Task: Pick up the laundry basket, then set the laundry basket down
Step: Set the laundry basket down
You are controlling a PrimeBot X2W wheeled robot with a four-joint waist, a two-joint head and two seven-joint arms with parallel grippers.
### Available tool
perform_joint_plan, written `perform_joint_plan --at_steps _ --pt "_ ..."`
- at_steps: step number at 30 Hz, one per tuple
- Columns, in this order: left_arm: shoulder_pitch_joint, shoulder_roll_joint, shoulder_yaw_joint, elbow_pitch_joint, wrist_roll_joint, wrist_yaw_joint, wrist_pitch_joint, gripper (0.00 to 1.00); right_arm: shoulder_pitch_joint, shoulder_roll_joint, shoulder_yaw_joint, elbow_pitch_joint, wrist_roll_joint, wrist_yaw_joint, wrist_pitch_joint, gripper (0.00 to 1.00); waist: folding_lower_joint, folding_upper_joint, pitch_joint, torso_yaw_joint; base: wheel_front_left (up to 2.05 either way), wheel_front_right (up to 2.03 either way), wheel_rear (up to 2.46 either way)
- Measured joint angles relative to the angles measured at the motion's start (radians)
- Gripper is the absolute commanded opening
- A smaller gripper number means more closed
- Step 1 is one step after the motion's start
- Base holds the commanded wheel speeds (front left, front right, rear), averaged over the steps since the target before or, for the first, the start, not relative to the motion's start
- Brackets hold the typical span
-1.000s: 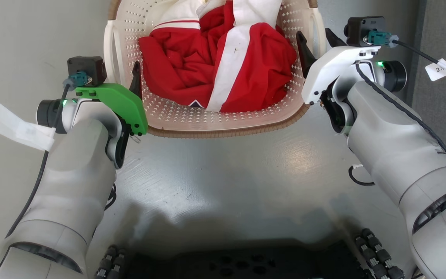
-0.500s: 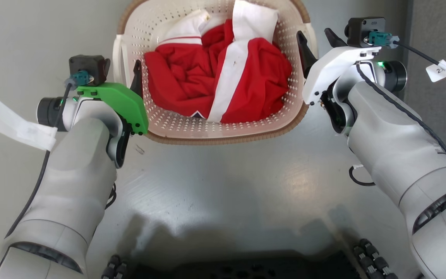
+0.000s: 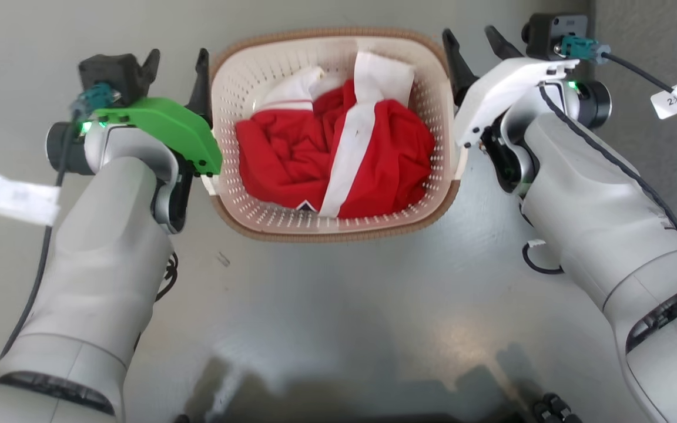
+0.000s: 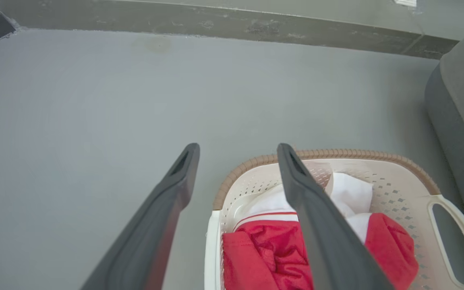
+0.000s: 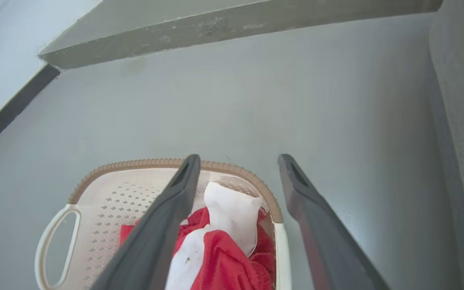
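Left gripper point(image 3: 177, 66), dark fingers spread apart, is raised just outside the left rim of a small cream perforated plastic laundry basket point(image 3: 338, 227) with brown woven trim, holding red and white cloth point(image 3: 315, 158), on grey floor point(image 3: 338, 305). Right gripper point(image 3: 475, 51), fingers apart, is raised by its right rim

Bright diffuse light, soft glare, faint shadows.

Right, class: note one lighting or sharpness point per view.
Head view: pale glare on the floor, the robot's shadow along the bottom edge. Left wrist view: even light; the left gripper looms large, its edges soft. Right wrist view: likewise the right gripper, while the laundry basket looks sharp.
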Motion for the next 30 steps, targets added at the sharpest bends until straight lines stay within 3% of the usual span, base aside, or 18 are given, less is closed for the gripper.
perform_joint_plan --at_steps 12,20,30 --pt "0.165 0.029 0.095 -0.184 0.064 0.012 0.0 1.0 0.123 -0.003 -0.09 -0.12 -0.058 -0.004 0.0 1.0 0.0 0.0 -0.137 -0.008 0.0 0.0 0.0" --pt "0.311 0.048 0.19 -0.286 0.107 0.052 0.0 1.0 0.232 -0.013 -0.175 -0.212 -0.106 -0.013 0.0 1.0 0.0 0.0 -0.236 -0.019 0.0 0.0 0.0" --pt "0.501 0.054 0.261 -0.401 0.152 0.053 0.0 1.0 0.393 -0.015 -0.258 -0.32 -0.173 -0.014 0.0 1.0 -0.0001 0.0 -0.363 -0.034 0.0 0.0 0.0"
